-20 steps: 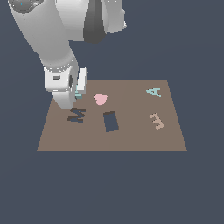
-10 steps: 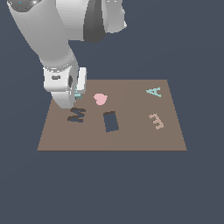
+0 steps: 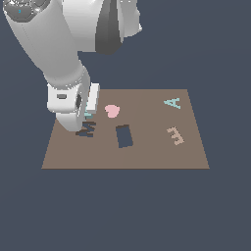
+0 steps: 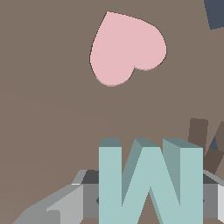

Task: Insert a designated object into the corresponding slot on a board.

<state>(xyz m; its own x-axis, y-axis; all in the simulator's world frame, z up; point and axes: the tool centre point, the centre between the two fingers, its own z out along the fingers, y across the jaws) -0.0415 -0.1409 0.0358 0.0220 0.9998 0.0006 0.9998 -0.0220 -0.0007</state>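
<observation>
— Pincer [image 3: 84,119] first: what is it doing?

— Mine is pressed against the small pale teal M block [image 4: 151,183], one finger on each flank. In the wrist view the block fills the near edge of the picture, its prongs pointing away from me, with a grey finger [image 4: 65,203] showing on either side of it. From the exterior view only a sliver of teal [image 3: 88,113] shows between my white finger housings.

— And where is the block relative to its slot?

— The dark M-shaped slot [image 3: 86,129] lies just to the near side of my pincer, on the brown board [image 3: 147,157]. My fingertips hang right over its far edge, partly hiding it. Whether the block already touches the recess I cannot tell; in the wrist view a few dark brown strips of the slot [image 4: 197,133] peek out just beside the block.

— What lies past that?

— Just beyond my pincer is the pink heart [image 3: 112,111], flat on the board, close but apart from the block. Next out, toward the exterior view's right, is the dark blue rectangular cutout [image 3: 124,136]; a corner of it also appears in the wrist view [image 4: 215,13]. Farther still is a small tan letter shape [image 3: 175,136], and farthest from me the teal letter A [image 3: 172,102], near the board's far corner.
</observation>
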